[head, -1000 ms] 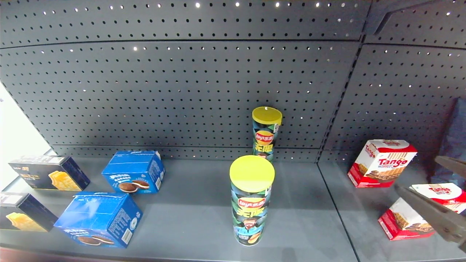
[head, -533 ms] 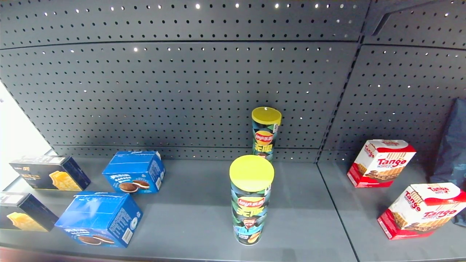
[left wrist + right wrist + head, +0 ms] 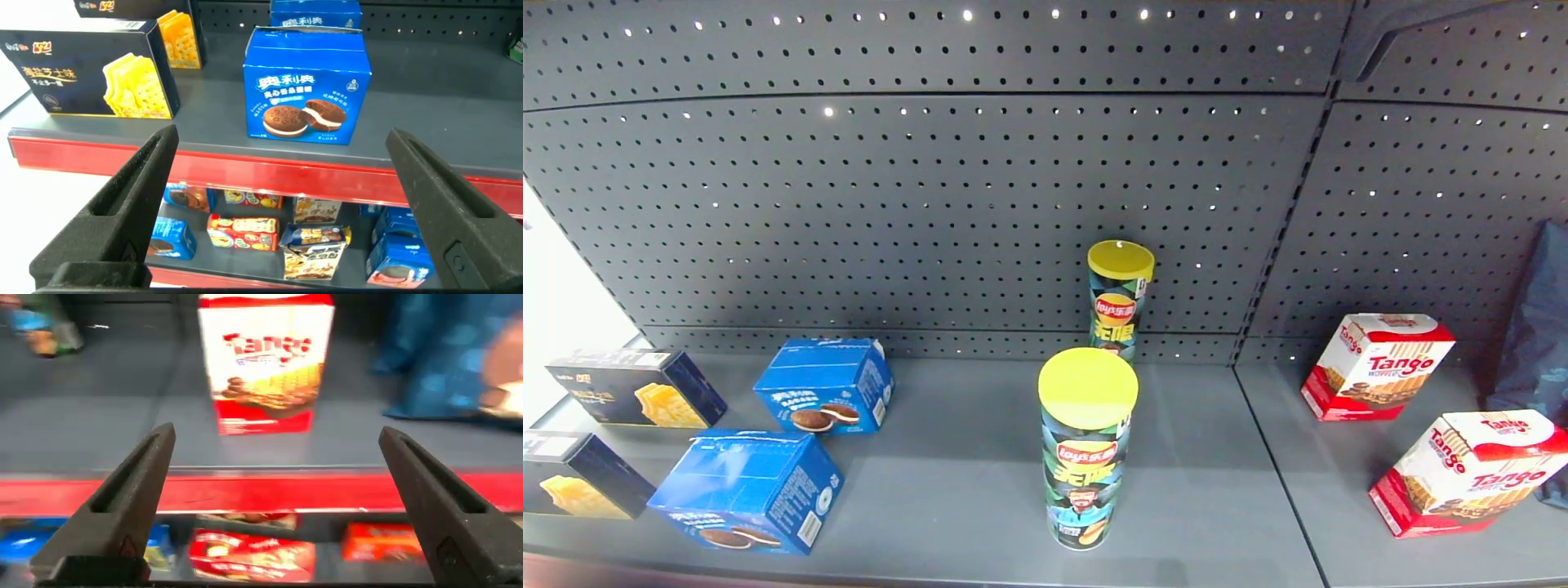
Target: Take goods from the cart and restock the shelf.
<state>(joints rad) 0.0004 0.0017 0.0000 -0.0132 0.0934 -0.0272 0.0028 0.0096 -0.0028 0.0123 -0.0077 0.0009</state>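
Observation:
On the grey shelf (image 3: 964,490) stand two chip cans with yellow lids, one in front (image 3: 1086,457) and one at the back (image 3: 1120,304). Two blue cookie boxes (image 3: 747,490) lie to the left and two red wafer boxes (image 3: 1470,474) to the right. My left gripper (image 3: 282,220) is open and empty, held in front of the shelf's red edge (image 3: 245,162), facing a blue cookie box (image 3: 306,82). My right gripper (image 3: 278,514) is open and empty too, in front of the red edge (image 3: 261,492), facing a red wafer box (image 3: 265,363).
Two black cracker boxes (image 3: 637,388) sit at the shelf's far left. A dark blue bag (image 3: 1535,327) leans at the far right. A perforated back panel (image 3: 931,204) closes the shelf. A lower shelf (image 3: 270,237) below the red edge holds several snack packs.
My right gripper, beside the front red wafer box a second ago, has drawn back out of the head view. The box stays on the shelf. Nothing else moved.

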